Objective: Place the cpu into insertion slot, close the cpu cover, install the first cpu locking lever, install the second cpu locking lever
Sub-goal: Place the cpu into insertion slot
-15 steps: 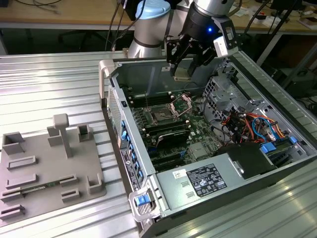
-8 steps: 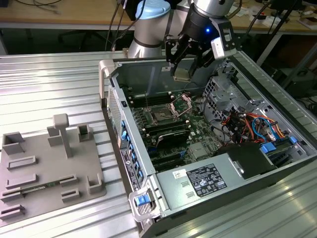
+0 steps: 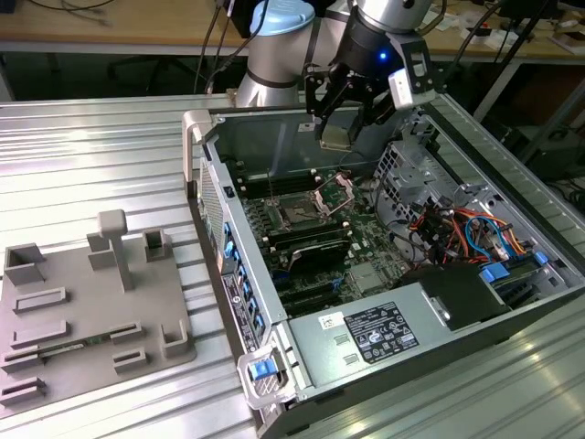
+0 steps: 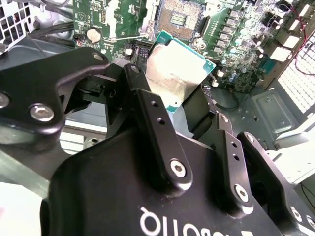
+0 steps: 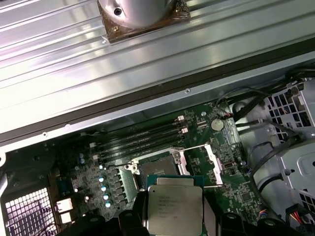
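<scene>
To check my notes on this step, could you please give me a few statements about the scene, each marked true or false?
1. The hand is shut on the cpu. True.
2. The cpu is seated in the insertion slot. False: it is held in the air above the board, and the slot is empty.
3. The cpu cover is shut over the slot. False: it stands swung up beside the slot.
4. A grey fixture plate lies outside the computer case, on the exterior view's left. True.
</scene>
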You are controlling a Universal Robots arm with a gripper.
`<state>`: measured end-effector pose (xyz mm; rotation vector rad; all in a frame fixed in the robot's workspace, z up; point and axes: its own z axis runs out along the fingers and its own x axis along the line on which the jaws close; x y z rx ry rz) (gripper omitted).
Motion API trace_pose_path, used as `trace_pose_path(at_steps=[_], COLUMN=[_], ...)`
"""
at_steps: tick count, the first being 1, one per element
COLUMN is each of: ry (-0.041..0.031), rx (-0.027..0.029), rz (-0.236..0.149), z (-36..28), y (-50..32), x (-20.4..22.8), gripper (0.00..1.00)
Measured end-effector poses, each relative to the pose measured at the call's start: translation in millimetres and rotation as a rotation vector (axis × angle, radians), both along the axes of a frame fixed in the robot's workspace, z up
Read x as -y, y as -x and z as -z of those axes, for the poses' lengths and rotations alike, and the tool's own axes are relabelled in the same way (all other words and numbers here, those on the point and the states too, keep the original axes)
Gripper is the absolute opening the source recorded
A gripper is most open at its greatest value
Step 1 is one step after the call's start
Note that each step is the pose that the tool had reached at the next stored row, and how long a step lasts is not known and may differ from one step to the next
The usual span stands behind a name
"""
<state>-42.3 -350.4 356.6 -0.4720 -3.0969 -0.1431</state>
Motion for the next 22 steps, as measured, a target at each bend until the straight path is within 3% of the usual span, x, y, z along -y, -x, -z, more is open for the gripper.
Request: trace_pose_path(at_steps=[22], ry=[0.0000], rx=[0.0000], rz=[0.073], z=[1.7], y=[2.7], x=[0.0], gripper=[0.55])
